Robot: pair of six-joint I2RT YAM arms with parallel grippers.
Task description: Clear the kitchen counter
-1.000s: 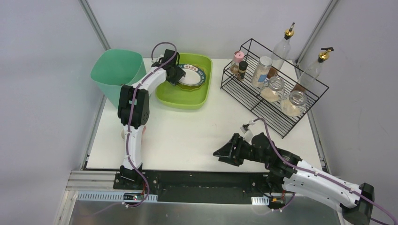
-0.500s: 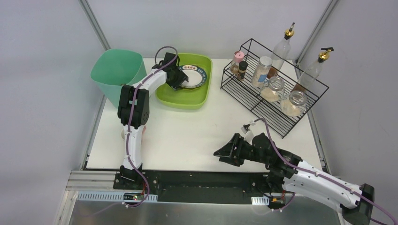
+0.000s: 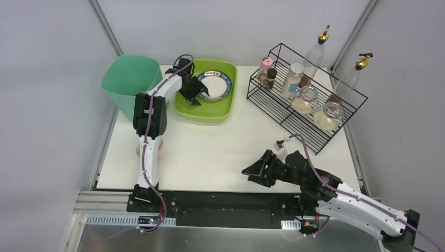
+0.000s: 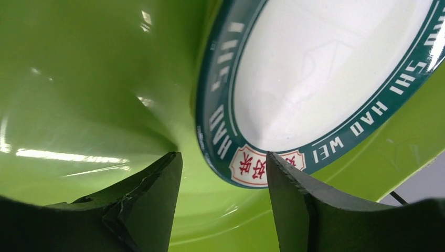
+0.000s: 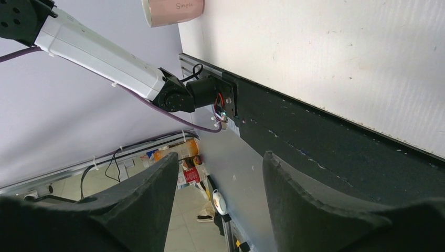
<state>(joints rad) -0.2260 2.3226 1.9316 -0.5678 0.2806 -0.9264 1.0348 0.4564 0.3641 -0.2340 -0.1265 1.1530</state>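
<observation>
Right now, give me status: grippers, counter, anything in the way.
Left gripper open at lime-green tub, plate inside. Right gripper open, empty, near front edge of counter. Pink cup on counter, partly behind left arm.

It was a robot lab staged as a kitchen: grey panel walls [image 3: 47,105] and aluminium posts [image 3: 105,26] enclosed a counter [image 3: 220,149] bearing a condiment rack [image 3: 278,110], oil bottles [image 3: 315,55] and a dish tub [image 3: 210,113].

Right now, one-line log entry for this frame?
left gripper open at plate rim | plate in lime-green tub | right gripper open, empty, above kitchen counter | pink cup on kitchen counter
</observation>
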